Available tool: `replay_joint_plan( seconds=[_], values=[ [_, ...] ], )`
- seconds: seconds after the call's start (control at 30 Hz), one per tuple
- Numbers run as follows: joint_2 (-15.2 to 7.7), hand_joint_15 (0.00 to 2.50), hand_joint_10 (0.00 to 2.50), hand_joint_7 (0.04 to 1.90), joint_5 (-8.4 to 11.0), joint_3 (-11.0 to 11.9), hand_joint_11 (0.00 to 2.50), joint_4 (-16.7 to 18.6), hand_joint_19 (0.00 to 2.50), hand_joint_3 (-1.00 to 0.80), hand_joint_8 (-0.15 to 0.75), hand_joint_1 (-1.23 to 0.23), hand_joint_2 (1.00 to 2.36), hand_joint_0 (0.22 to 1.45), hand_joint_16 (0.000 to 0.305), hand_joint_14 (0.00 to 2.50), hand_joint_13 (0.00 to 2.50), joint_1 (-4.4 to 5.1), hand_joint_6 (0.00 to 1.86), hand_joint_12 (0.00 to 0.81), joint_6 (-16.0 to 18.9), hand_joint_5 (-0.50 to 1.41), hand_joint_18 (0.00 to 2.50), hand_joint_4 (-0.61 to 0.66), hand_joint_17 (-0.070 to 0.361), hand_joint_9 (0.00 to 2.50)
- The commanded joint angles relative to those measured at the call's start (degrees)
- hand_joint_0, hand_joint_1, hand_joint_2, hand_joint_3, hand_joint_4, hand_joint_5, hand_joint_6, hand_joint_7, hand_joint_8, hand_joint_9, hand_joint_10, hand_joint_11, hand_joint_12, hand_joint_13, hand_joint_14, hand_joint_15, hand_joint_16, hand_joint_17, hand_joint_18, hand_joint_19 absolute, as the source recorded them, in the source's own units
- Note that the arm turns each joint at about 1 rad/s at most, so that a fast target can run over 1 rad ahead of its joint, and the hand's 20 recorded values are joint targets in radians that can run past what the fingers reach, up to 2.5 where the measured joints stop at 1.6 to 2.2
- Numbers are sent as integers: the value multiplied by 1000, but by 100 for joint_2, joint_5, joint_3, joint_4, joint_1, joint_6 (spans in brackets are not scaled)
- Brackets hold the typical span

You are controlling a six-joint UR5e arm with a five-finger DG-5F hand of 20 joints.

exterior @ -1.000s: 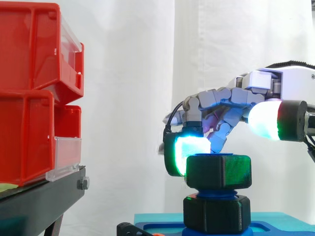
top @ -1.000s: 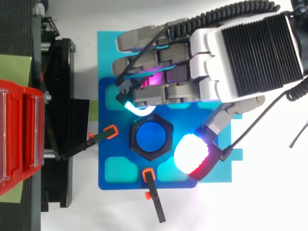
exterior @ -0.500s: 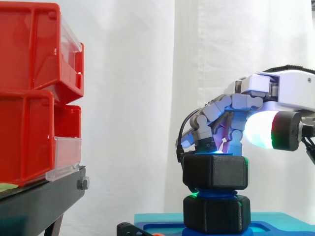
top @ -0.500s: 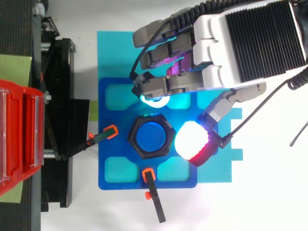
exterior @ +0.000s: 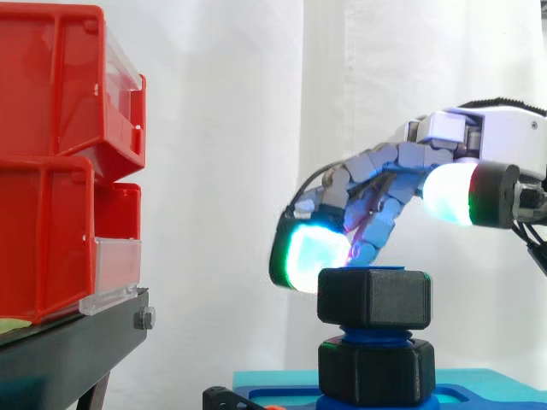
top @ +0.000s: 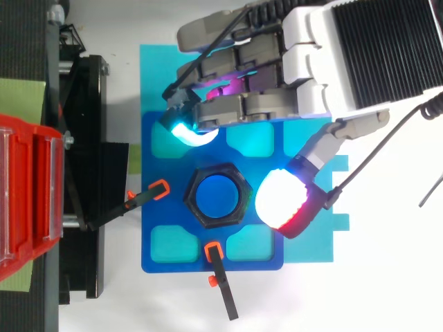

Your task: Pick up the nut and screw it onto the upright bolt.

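Black hex nut (exterior: 373, 297) sits on the upright blue bolt (top: 217, 196) at the middle of the dark blue plate (top: 169, 169), level, high on the thread. A band of blue thread shows between it and a second black nut (exterior: 373, 369) at the bolt's foot. Hand (top: 325, 62) hangs over the plate's upper edge in the top view, spread wide, fingers loosely curved, holding nothing. Cyan fingertip (exterior: 312, 256) is over the plate's upper left corner, apart from the nut. Thumb pad (top: 284, 204), white and red, lies just right of the nut from above, but the side view puts it higher than the nut's top. Two orange-tipped clamps (top: 160, 188) grip the plate's left and lower edges. Red bins (exterior: 51, 171) on a black stand (exterior: 68, 350) well to the left.
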Motion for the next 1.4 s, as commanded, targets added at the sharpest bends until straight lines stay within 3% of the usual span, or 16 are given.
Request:
replay_joint_plan(
  seconds=[0.0, 0.07, 0.27, 0.4, 0.53, 0.77, 0.93, 1.07, 1.17, 1.37],
  values=[
    [-4, 0, 0, 707, -109, 50, 0, 102, 0, -500, 202, -110, 1000, 490, 15, 0, 678, -29, 502, 162, 6, -83, 391, 210, 35, 1050],
    [-4, 0, 0, 688, -109, 50, 0, 172, 0, -500, 200, -107, 1000, 489, 16, 0, 659, -20, 502, 167, 6, -87, 371, 207, 36, 1021],
    [-22, 0, 0, 670, 31, 50, 0, 330, 0, -500, 185, -107, 1000, 488, 17, 0, 620, 138, 502, 176, 77, -94, 338, 204, 39, 964],
    [-136, 0, 0, 675, 137, 41, 0, 392, 0, -500, 187, -108, 1000, 488, 18, 0, 613, 199, 502, 178, 173, -95, 323, 207, 40, 948],
    [-312, 0, 0, 695, 242, 50, 0, 690, 0, -500, 189, -109, 1000, 489, 18, 0, 612, 278, 502, 180, 367, -94, 319, 210, 40, 944],
    [-303, 0, 0, 757, 339, 50, 0, 567, 0, -500, 204, -113, 1000, 490, 18, 0, 613, 384, 503, 184, 367, -85, 319, 208, 40, 939],
    [-303, 0, 0, 844, 339, 41, 0, 523, 0, -500, 210, -119, 1000, 493, 18, 0, 617, 393, 503, 186, 332, -70, 322, 225, 40, 941],
    [-312, 0, 0, 1074, 339, 41, 0, 400, 0, -500, 228, -133, 1000, 504, 17, 0, 651, 393, 505, 177, 332, -28, 356, 226, 38, 991],
    [-303, 0, 0, 1113, 339, 50, 0, 339, 0, -500, 228, -128, 1000, 507, 15, 0, 734, 393, 504, 164, 323, -1, 432, 244, 34, 1059],
    [-303, 0, 0, 1295, 321, 41, 0, 330, 0, -500, 240, -125, 1000, 514, 13, 0, 825, 322, 503, 151, 332, 38, 534, 209, 30, 1169]
  ],
)
